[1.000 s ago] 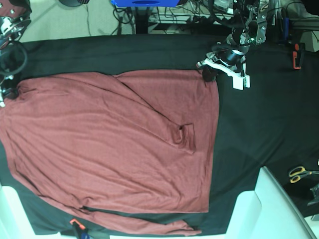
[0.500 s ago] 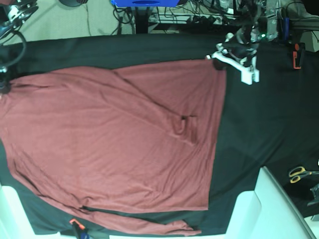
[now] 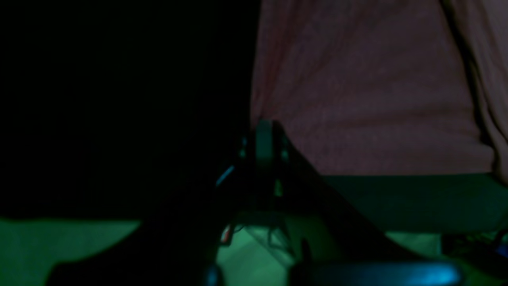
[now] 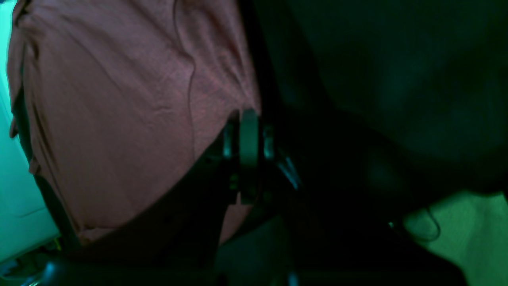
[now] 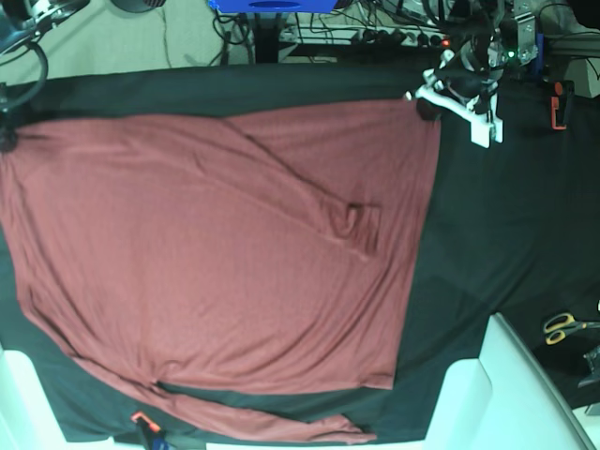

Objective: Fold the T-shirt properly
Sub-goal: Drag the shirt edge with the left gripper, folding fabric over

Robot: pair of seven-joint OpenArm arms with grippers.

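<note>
- Base view: the large rust-red soft knit T-shirt (image 5: 216, 272) is spread across the black table cloth (image 5: 506, 216).
- Its far corners are pinched by the closed left gripper (image 5: 424, 101) and closed right gripper (image 5: 7, 141).
- The knit is judged light, limp and stretchy; corners and hems are best gripped.

base: overhead, far, facing down | wrists: close, along jaws | shared: T-shirt (image 5: 216, 253) corners
</note>
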